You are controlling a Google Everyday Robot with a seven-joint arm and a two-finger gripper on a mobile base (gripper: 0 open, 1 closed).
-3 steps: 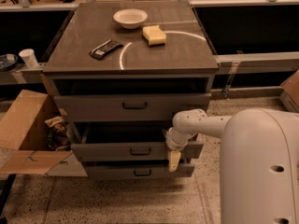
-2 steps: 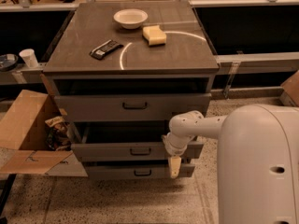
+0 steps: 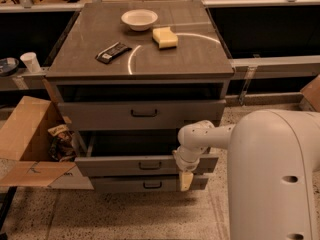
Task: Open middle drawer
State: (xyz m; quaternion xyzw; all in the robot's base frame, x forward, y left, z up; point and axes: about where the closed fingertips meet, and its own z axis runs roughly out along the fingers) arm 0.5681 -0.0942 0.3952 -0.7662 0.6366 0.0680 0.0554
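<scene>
Lower by a little than a second ago, the gripper (image 3: 185,180) hangs at the 3 o'clock end of the middle drawer (image 3: 117,167), its pale tip pointing down across the front panel's lower edge toward the lowest drawer (image 3: 120,185); whether it is open or closed I cannot tell. The middle drawer stands pulled out from the cabinet (image 3: 150,74), at roughly 6 o'clock in the view, with a dark opening behind its front whose contents cannot be made out. Above it the top drawer (image 3: 100,115) is also pulled out partway. On the cabinet top a white bowl (image 3: 139,19) rests at 12 o'clock, a yellow sponge (image 3: 165,37) just beside it toward 4 o'clock, and a black packet (image 3: 113,52) toward 9 o'clock. At 9 o'clock of the cabinet an open cardboard box (image 3: 25,134) holds crumpled wrappers (image 3: 61,143). A paper cup (image 3: 31,61) stands on the ledge at 10 o'clock.
</scene>
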